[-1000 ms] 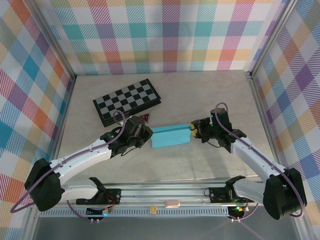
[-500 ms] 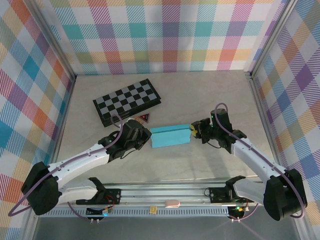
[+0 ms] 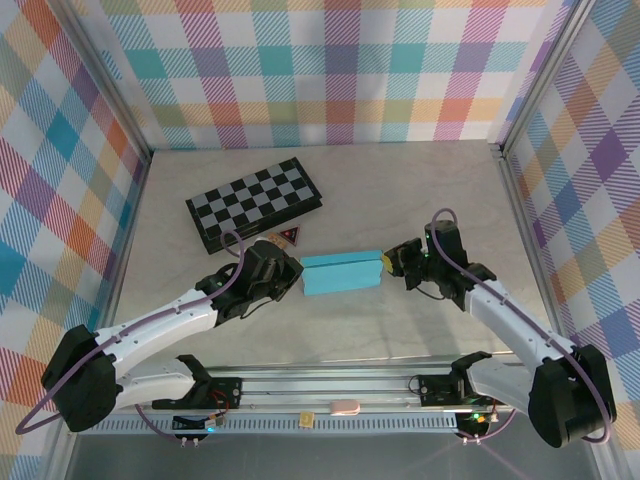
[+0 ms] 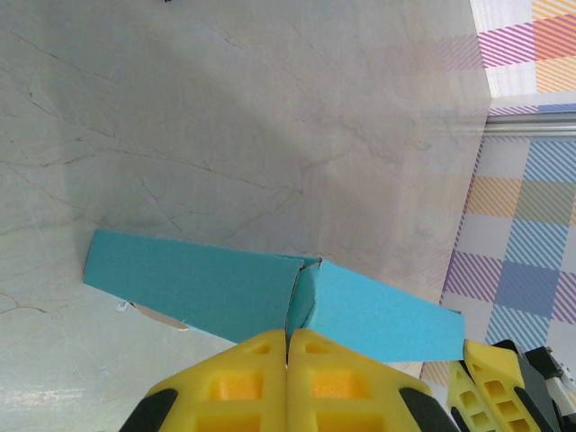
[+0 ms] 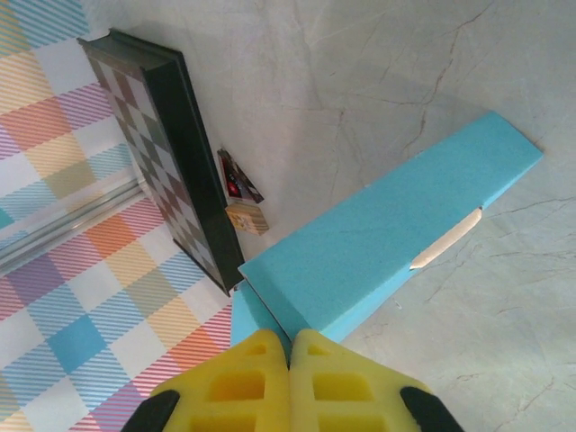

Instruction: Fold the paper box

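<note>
The paper box (image 3: 340, 272) lies on the table as a slim teal rectangular box, between my two grippers. At its left end my left gripper (image 3: 296, 278) has its yellow fingers pressed together. In the left wrist view the box's (image 4: 198, 283) end flap runs down into the seam of that gripper (image 4: 288, 335). At the right end my right gripper (image 3: 388, 264) is shut too. In the right wrist view an end edge of the box (image 5: 387, 225) slips between the tips of this gripper (image 5: 290, 335). A white sliver (image 5: 445, 243) pokes out from under the box.
The black-and-grey chessboard (image 3: 255, 200) lies behind the box, with a small dark triangular piece (image 3: 289, 236) just in front of it, close to the left gripper. Checkered walls enclose the table on three sides. An aluminium rail (image 3: 330, 385) runs along the near edge.
Both grippers have closed at the ends of the box. The right gripper has shifted slightly right, and the box has stayed about where it was.
</note>
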Controlling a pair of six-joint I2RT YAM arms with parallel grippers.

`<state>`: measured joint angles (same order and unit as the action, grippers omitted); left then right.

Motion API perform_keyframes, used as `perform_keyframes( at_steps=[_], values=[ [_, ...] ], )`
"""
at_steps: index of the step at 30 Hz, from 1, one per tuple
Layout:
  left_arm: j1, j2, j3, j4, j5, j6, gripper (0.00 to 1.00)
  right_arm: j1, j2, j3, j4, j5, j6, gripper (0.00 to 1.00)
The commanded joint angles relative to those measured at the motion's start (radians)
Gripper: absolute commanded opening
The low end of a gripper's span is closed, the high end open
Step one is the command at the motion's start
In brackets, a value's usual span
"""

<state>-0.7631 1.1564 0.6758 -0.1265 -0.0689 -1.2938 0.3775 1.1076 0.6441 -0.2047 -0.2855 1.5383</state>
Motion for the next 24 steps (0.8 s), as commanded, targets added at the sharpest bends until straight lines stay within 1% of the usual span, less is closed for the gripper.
perform_keyframes(
  at_steps=[1,5,6,10,12,15,20,24],
  values=[
    [0.015,0.054,-0.061,-0.201,0.020,-0.007,0.09,0.003,0.104,-0.033,-0.391,0.016,-0.046,0.01],
    [0.016,0.012,-0.039,-0.216,0.000,-0.012,0.26,0.003,0.120,-0.005,-0.471,0.028,-0.071,0.00],
    [0.015,-0.003,-0.027,-0.225,-0.011,-0.017,0.33,0.003,0.118,-0.002,-0.478,0.033,-0.074,0.00],
    [0.019,-0.045,0.037,-0.221,-0.038,-0.027,0.44,0.003,0.108,-0.001,-0.480,0.036,-0.076,0.00],
    [0.024,-0.043,0.074,-0.223,-0.034,-0.027,0.47,0.003,0.102,-0.002,-0.475,0.034,-0.072,0.00],
    [0.026,-0.025,0.098,-0.212,-0.016,-0.043,0.49,0.003,0.087,-0.002,-0.467,0.037,-0.066,0.00],
    [0.026,0.007,0.085,-0.120,0.013,-0.074,0.49,0.003,0.086,-0.001,-0.447,0.028,-0.060,0.00],
    [0.028,0.034,0.102,-0.123,0.028,-0.058,0.48,0.003,0.082,-0.002,-0.445,0.030,-0.056,0.00]
  ],
)
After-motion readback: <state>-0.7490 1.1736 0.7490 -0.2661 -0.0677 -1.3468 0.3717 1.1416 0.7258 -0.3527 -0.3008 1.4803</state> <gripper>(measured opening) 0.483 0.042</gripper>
